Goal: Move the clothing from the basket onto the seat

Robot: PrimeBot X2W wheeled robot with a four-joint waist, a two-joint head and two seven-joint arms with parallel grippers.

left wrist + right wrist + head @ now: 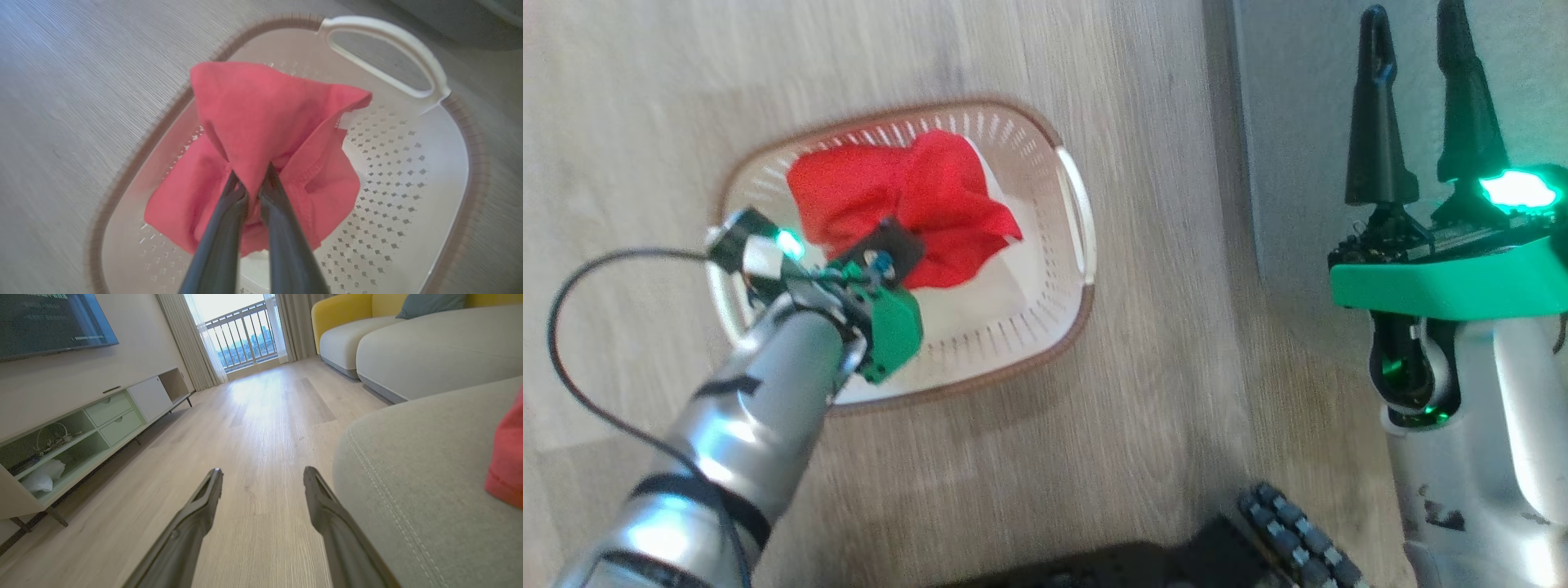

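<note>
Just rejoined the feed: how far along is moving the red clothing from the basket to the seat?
Done: one red fabric garment appears to lie on the large grey upholstered seat cushion. In hand: the left claw is shut on the second red garment, over the cream perforated plastic basket. Left: carry it to the seat; the right claw is open, empty.

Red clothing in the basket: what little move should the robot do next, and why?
Probably lift the left end effector straight up. Its fingers are pinched shut on the red clothing, which hangs low over the basket, so it likely needs to clear the rim before swinging toward the grey seat.
</note>
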